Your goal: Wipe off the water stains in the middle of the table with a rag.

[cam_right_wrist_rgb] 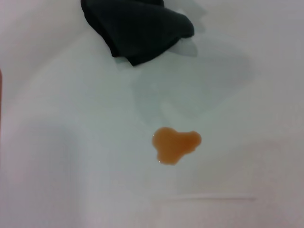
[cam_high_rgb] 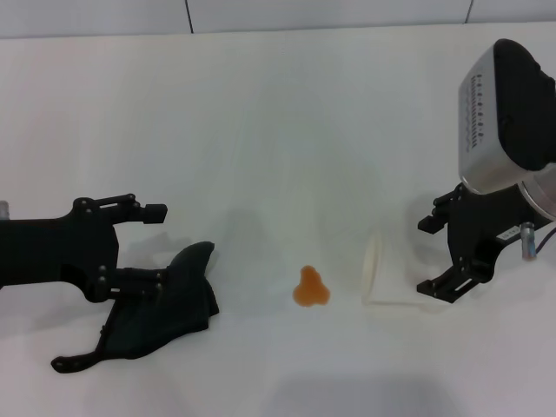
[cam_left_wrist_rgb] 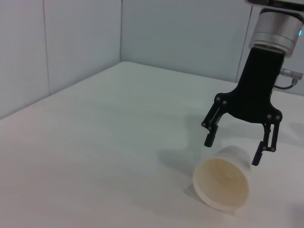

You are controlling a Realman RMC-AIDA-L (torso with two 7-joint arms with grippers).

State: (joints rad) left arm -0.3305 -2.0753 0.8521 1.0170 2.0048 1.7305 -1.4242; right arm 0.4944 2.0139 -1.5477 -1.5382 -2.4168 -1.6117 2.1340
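Stain, orange-amber, lobed, unwiped on white table, lying between rag and cup. Left of stain: dark rag, crumpled, on table below spread fingers of left gripper, grip not closed. Right of stain: whitish plastic cup on its side, rim toward stain; right gripper just above, fingers wide, holding nothing.

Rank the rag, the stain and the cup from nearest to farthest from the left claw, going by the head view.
1. Rag: at the left claw itself, on the table below its fingers.
2. Orange stain: mid-table, to the rag's right.
3. Cup: tipped on its side, farthest right, at the right claw.
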